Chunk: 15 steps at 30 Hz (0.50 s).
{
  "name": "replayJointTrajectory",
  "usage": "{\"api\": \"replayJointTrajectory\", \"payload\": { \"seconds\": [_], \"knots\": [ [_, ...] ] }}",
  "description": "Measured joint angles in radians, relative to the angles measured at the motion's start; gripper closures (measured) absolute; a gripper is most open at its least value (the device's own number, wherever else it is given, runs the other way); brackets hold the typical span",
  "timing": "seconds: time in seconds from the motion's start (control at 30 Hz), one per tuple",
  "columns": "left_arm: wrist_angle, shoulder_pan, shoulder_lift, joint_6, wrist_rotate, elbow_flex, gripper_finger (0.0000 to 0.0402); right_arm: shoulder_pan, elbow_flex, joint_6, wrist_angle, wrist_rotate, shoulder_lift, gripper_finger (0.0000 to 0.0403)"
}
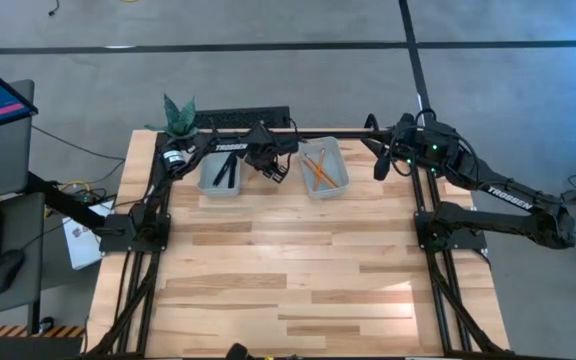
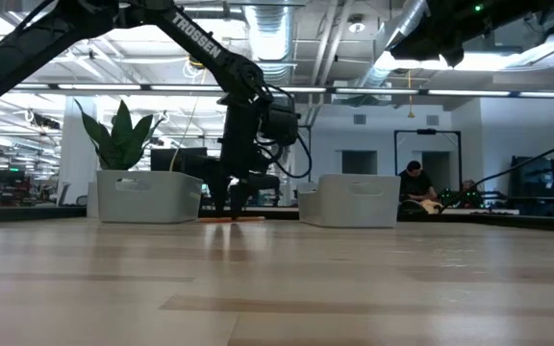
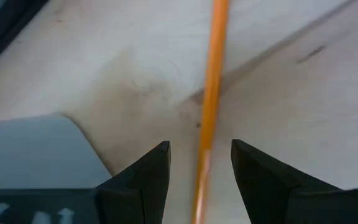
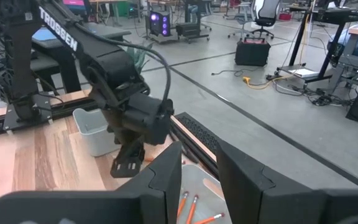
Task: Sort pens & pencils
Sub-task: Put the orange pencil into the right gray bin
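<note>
The left end effector (image 3: 199, 163) hangs released astride the last loose pencil (image 3: 211, 99) on the worktop (image 1: 288, 280) between the bins. Next: clench, lift, drop it in the pencil bin (image 1: 339, 185). The right end effector (image 4: 199, 168) waits, part-open, empty.

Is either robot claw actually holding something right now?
No. The left gripper is open, straddling an orange pencil lying on the table. The right gripper holds nothing.

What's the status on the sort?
Left end effector open, down astride a pencil on the table between the bins. Right end effector empty, raised off the table's right edge. Pens and other pencils binned. Nothing blocking.
</note>
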Motion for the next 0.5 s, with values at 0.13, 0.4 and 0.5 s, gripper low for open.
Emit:
{"api": "replayJointTrajectory", "payload": {
  "seconds": [0.13,0.4,0.5],
  "knots": [
    [0.001,0.014,0.0,0.017,-0.002,0.0,0.0239,0.0,0.0,0.0,0.0,0.0,0.0,0.0281],
    [0.064,0.05,0.0,0.081,0.131,0.001,0.0239,0.0,0.0,0.0,0.001,0.0,0.0,0.0281],
    [0.063,0.065,0.0,0.082,0.14,0.001,0.0239,0.0,0.0,0.0,0.001,0.0,0.0,0.0281]
  ]
}}
